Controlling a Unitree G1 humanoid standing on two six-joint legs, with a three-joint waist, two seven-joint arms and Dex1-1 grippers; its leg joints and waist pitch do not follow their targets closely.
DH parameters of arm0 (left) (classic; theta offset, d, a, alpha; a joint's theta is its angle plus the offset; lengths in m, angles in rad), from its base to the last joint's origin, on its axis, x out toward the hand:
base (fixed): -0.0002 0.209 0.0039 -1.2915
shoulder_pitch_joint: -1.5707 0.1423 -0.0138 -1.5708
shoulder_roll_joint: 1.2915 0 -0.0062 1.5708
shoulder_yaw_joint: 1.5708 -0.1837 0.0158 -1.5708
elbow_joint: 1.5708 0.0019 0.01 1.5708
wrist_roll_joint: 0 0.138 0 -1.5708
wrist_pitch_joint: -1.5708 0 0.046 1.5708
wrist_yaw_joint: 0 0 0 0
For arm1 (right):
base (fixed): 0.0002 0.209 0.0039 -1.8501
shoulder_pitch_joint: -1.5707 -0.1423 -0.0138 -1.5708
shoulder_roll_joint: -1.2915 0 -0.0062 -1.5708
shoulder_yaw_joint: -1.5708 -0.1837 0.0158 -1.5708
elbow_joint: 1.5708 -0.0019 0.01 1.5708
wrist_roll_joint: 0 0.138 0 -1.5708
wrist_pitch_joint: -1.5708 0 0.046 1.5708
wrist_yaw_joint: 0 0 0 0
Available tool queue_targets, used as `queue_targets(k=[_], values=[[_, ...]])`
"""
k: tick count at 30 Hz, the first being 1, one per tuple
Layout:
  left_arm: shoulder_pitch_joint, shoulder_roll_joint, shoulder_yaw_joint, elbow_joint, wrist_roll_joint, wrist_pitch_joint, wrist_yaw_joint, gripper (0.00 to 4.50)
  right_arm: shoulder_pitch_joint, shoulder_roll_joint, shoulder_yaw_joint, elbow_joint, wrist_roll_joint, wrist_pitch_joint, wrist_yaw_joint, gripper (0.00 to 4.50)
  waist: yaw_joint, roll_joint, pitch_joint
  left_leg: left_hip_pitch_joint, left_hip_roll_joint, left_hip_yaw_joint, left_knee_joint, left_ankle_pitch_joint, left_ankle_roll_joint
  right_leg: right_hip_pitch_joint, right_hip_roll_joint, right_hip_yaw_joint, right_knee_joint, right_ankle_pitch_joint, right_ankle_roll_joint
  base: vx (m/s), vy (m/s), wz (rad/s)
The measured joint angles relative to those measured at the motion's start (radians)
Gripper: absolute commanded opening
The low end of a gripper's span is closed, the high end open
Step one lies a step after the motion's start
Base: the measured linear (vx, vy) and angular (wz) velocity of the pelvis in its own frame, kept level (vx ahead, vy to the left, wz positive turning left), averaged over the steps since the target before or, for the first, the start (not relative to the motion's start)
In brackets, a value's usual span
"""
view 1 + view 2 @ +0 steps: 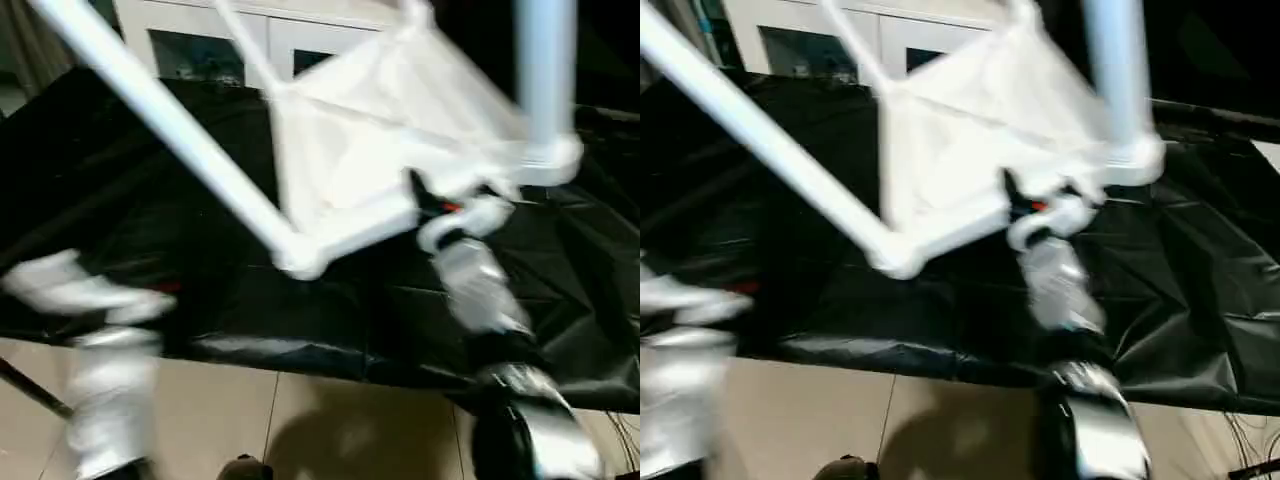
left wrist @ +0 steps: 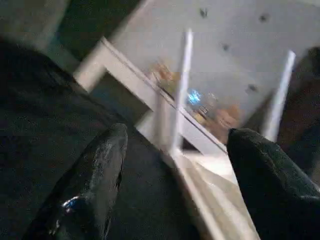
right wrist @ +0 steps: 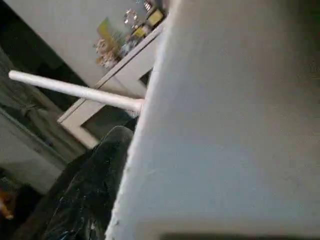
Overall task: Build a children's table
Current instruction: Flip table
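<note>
Black sheeting covered the bench under the work. Nearest me, the left end effector hung with its fingers spread and nothing between them, low and well off to the left. Farther in, the right end effector pinched the near edge of the children's table, tipped up off the sheeting, legs slanting up and leftward. Behind stood a white cabinet. By my reckoning the left arm was nearer.
</note>
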Motion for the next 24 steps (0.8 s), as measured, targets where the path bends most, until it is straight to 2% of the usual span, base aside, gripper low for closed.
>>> queue_targets(k=[3, 7, 11, 14, 17, 20, 24], values=[[-0.007, 0.075, -0.006, 0.017, 0.071, -0.014, 0.006, 3.53, 0.031, -0.035, 0.011, -0.080, -0.019, 0.035, -0.034, 2.14, -0.003, -0.001, -0.001, 0.003, 0.000, 0.000, 0.000, 0.001, -0.001, -0.002, 0.000, 0.000, -0.001, 0.004, 0.000, -0.036, 0.005, 0.00], [-0.037, 0.182, -0.043, 0.022, 0.177, 0.016, 0.011, 3.53, 0.078, -0.103, 0.032, -0.198, -0.054, 0.089, -0.071, 2.14, -0.003, -0.002, -0.001, 0.011, -0.001, 0.001, -0.002, 0.002, -0.004, 0.001, -0.002, 0.002, -0.001, 0.005, 0.006, -0.014, 0.002, 0.00], [-0.081, 0.210, -0.072, 0.018, 0.260, -0.028, 0.025, 3.53, 0.104, -0.162, 0.061, -0.289, -0.128, 0.111, -0.096, 2.14, -0.007, -0.004, -0.002, 0.016, -0.003, 0.004, -0.006, 0.003, -0.006, 0.000, -0.007, 0.001, -0.002, 0.006, 0.007, 0.000, 0.000, 0.00], [-0.135, 0.250, -0.071, 0.037, 0.292, -0.067, 0.059, 3.53, 0.118, -0.200, 0.100, -0.356, -0.183, 0.132, -0.115, 2.14, -0.016, -0.007, -0.004, 0.018, -0.003, 0.004, -0.007, 0.004, -0.007, -0.002, -0.008, 0.000, -0.002, 0.012, 0.007, 0.000, 0.000, 0.00], [-0.153, 0.310, -0.087, 0.036, 0.321, -0.086, 0.029, 3.53, 0.126, -0.223, 0.132, -0.404, -0.213, 0.163, -0.125, 2.13, -0.033, -0.009, -0.005, 0.019, -0.003, 0.003, -0.006, 0.004, -0.007, -0.002, -0.008, 0.000, -0.002, 0.013, 0.007, 0.000, 0.000, 0.00], [-0.147, 0.357, -0.164, -0.013, 0.324, -0.001, -0.054, 3.53, 0.132, -0.255, 0.161, -0.440, -0.246, 0.187, -0.142, 2.11, -0.034, -0.009, -0.005, 0.019, -0.004, 0.004, -0.006, 0.004, -0.007, -0.003, -0.009, 0.001, -0.002, 0.013, 0.006, 0.000, 0.000, 0.00], [-0.148, 0.365, -0.322, -0.099, 0.354, 0.073, -0.137, 3.53, 0.126, -0.265, 0.195, -0.472, -0.306, 0.206, -0.163, 2.09, -0.033, -0.009, -0.005, 0.019, -0.004, 0.004, -0.007, 0.004, -0.007, -0.003, -0.009, 0.001, -0.002, 0.013, 0.006, 0.000, 0.000, 0.00]])
